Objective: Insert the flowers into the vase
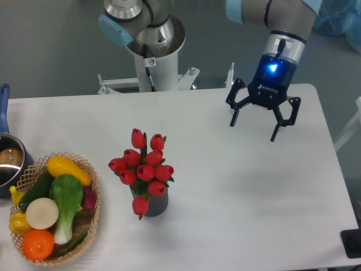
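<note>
flowers point(144, 169) stand in the vase point(151, 204) near the table's middle; they look light and soft, best pinched gently at the stems. gripper point(255, 125) hangs well apart, jaws spread, empty.

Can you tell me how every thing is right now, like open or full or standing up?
flowers: standing in the vase, one bloom drooping over the rim.
vase: upright, holding the flowers.
gripper: open, empty, up over the table's far right.
wicker basket: full of vegetables and fruit.
pot: at the left edge, partly out of view.
</note>
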You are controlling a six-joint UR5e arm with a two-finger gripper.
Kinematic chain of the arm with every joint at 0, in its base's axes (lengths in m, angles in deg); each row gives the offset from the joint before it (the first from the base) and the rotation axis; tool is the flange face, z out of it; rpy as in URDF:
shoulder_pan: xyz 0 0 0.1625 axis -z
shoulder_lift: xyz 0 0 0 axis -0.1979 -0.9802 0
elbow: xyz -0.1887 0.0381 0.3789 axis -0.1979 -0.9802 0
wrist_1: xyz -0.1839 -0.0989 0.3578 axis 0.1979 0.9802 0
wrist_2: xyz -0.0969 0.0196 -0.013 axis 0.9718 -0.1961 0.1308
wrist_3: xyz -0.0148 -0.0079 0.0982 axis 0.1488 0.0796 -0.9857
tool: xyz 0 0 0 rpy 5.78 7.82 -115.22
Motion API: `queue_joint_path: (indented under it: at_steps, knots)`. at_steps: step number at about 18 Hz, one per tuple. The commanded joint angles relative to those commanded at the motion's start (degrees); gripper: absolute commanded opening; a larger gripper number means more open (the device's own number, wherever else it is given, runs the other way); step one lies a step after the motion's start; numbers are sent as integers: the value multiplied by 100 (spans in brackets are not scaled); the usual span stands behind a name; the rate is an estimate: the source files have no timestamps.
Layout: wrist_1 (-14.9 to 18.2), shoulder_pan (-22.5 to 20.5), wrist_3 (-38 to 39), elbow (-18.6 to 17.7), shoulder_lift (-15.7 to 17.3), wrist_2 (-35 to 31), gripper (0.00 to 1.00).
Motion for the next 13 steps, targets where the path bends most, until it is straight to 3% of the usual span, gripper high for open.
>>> queue_joint_path:
  at_steps: [2,5,13]
  knots:
    - [9,220,-26,105,18,-913,100]
    - [0,422,-149,141,27,-1742,100]
    - [9,458,-492,167,27,-1876,100]
